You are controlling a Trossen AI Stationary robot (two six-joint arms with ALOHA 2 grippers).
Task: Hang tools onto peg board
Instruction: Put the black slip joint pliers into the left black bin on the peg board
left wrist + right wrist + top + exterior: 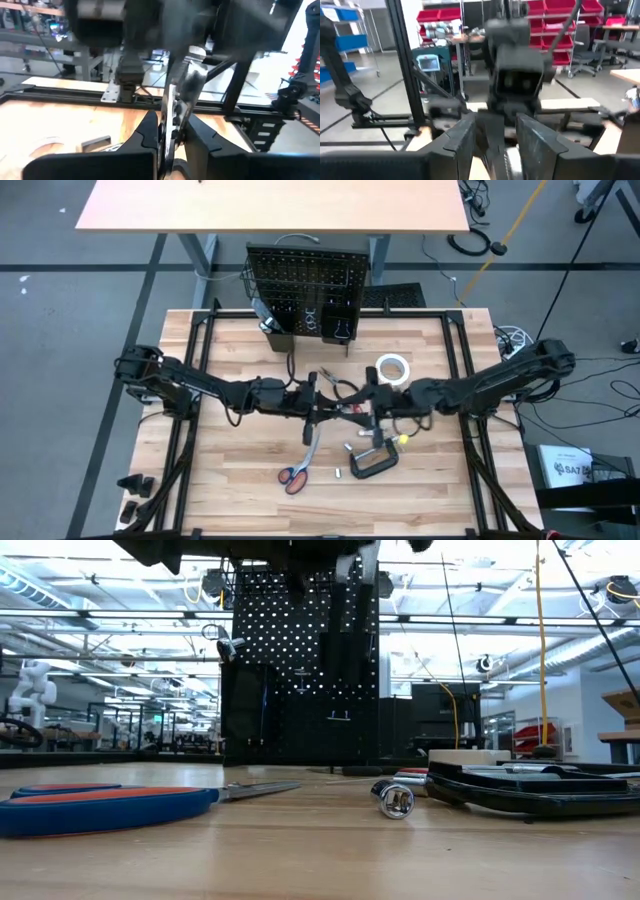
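High view shows us the wooden table [230, 510], with the black peg board [308, 292] upright at its far edge. Our two arms reach inward from the sides, nearly level, and meet over the table's middle. The left gripper [318, 402] has its fingers [150, 131] drawn narrow on a silver tool [176, 107], which the left wrist view shows rising slightly tilted between them. The right gripper [372, 402] faces it with jaws partly apart; we cannot tell whether it touches the tool. The black clamp [373, 461], orange-handled scissors [300, 468], blades pointing toward the board, and white tape roll [393, 368] lie flat.
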